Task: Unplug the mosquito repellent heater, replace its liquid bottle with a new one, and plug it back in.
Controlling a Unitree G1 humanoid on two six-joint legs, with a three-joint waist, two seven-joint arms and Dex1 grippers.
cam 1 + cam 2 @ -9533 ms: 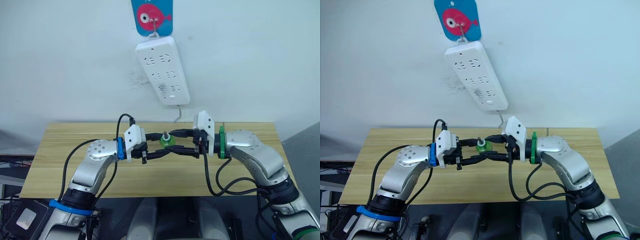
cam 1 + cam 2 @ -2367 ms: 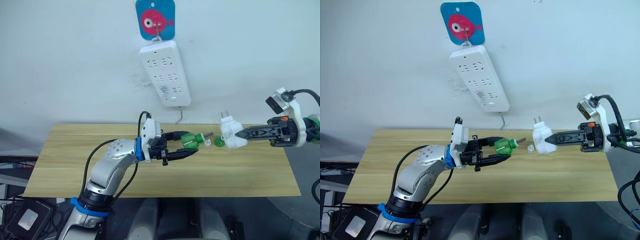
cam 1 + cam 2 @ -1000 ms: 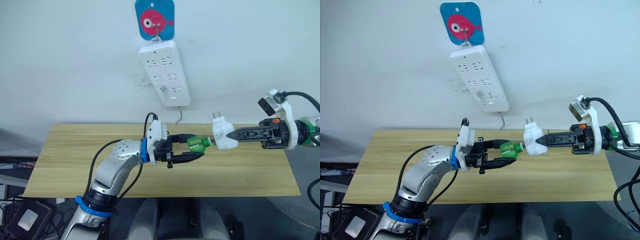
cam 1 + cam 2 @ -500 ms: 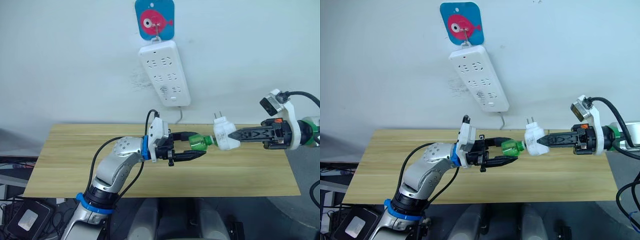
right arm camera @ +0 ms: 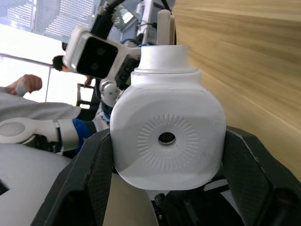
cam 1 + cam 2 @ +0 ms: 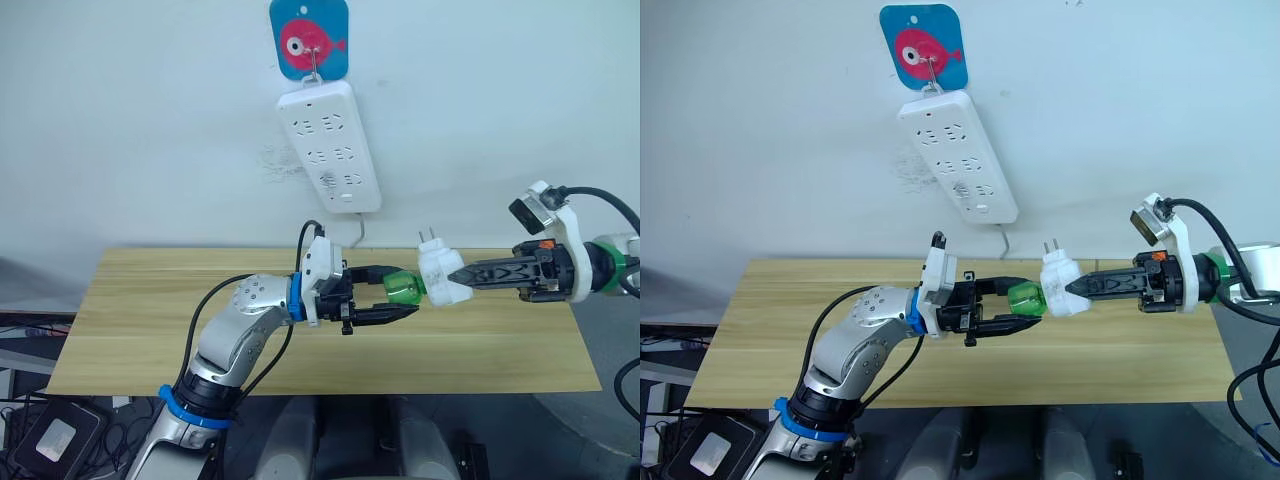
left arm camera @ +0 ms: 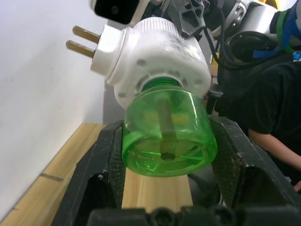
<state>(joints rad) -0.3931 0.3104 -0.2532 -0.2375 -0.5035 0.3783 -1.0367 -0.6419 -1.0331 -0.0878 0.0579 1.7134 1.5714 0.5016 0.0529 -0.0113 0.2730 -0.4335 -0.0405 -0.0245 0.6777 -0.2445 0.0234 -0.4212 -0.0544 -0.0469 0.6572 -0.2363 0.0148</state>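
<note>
The mosquito repellent heater (image 6: 437,281), white with its two plug prongs pointing up and left, hangs above the table with my right gripper (image 6: 456,281) shut on it. My left gripper (image 6: 406,294) is shut on the new one (image 6: 403,289), a green bottle lying sideways. Its neck sits inside the heater's socket, and the left wrist view shows the wick inside the bottle (image 7: 167,136) running up into the heater (image 7: 160,52). The right wrist view faces the heater's domed face (image 5: 168,136) between my fingers (image 5: 94,165). The heater's old liquid bottle is hidden.
A white power strip (image 6: 330,145) hangs slanted on the wall from a blue fish hook (image 6: 309,38), its cord dropping behind the wooden table (image 6: 150,300). A person in black (image 7: 277,122) stands beyond the table's right end.
The two grippers have closed the gap: the bottle moved right, the heater moved left, and the bottle's neck is now pushed into the heater.
</note>
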